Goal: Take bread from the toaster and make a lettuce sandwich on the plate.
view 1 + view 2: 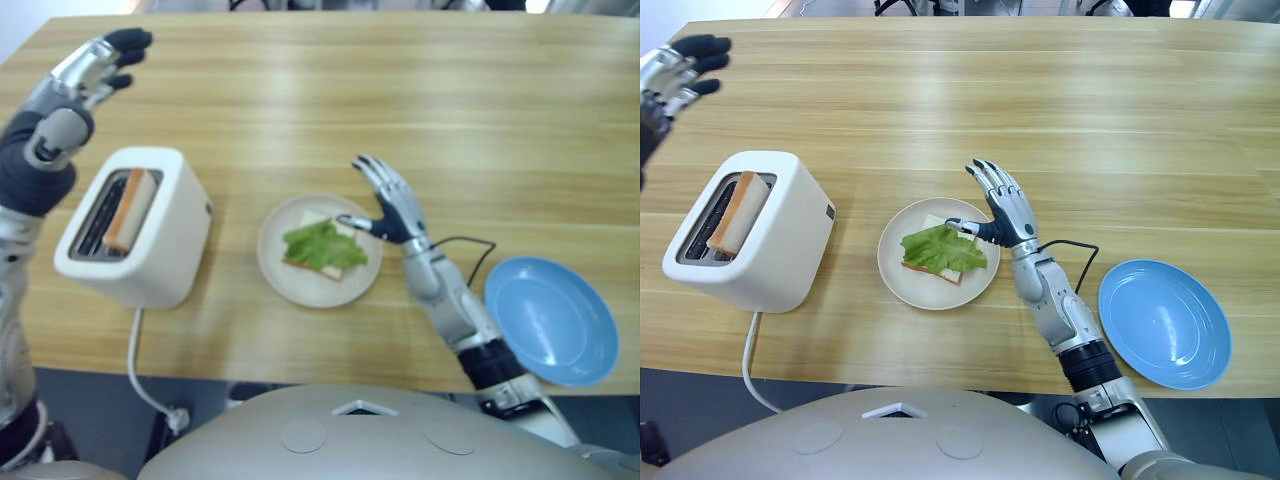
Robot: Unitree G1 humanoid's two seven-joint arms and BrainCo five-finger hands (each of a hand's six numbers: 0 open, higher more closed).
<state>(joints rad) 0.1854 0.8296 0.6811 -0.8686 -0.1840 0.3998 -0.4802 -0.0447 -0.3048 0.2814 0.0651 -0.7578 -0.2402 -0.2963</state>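
Observation:
A white toaster stands at the left of the wooden table, with one slice of bread upright in a slot. To its right a beige plate carries a slice of bread with a green lettuce leaf on top. My right hand is open at the plate's right rim, fingers spread and holding nothing. Raised above and behind the toaster, my left hand is open and empty.
An empty blue plate sits at the front right near the table edge. The toaster's white cord hangs over the front edge. A black cable loops beside my right wrist. Bare wood stretches across the back.

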